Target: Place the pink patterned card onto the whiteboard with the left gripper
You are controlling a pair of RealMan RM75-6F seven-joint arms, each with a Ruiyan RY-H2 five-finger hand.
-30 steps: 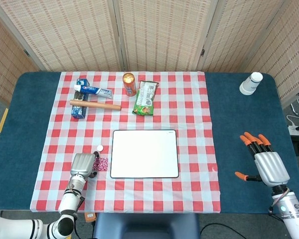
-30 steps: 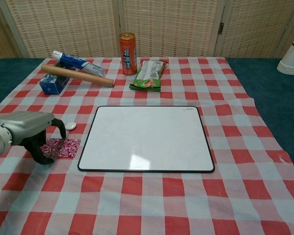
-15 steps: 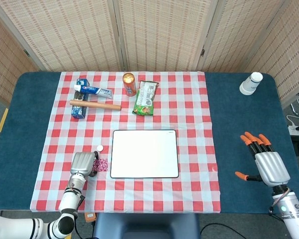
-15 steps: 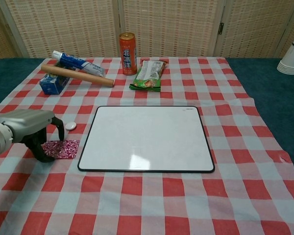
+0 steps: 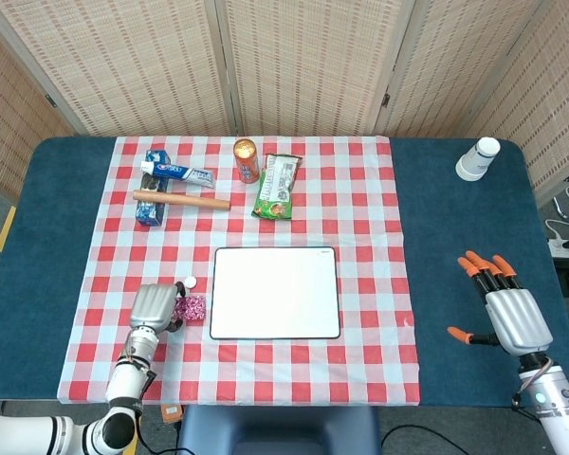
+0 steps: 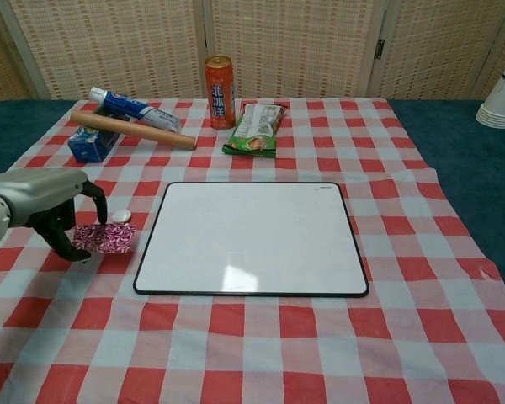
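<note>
With your left hand [image 6: 46,210] pinching the pink patterned card [image 6: 108,237] just left of the whiteboard [image 6: 251,240], carry it level over the near rim before releasing; your right hand [image 5: 507,308] rests open, well right of the whiteboard.

Red-and-white checked tablecloth [image 6: 261,353] over a dark teal table [image 5: 455,227]. Whiteboard [image 6: 251,238] — plain white face, thin black border. Card [image 6: 107,237] — pink with a fine white pattern. Left hand [image 6: 42,204] — silver-grey shell, black fingers [image 6: 63,244]. Right hand [image 5: 505,309] — grey palm, orange fingertips [image 5: 468,266]. Can [image 6: 220,80] — orange with a white label panel. Snack packet [image 6: 255,128] — green with red and white print. Toothpaste tube [image 6: 133,108] — blue and white with red. Small carton [image 6: 93,142] — blue. Rolling pin [image 6: 133,130] — light brown wood. Cups [image 5: 478,159] — white. Screens [image 5: 303,57] — beige woven.
</note>
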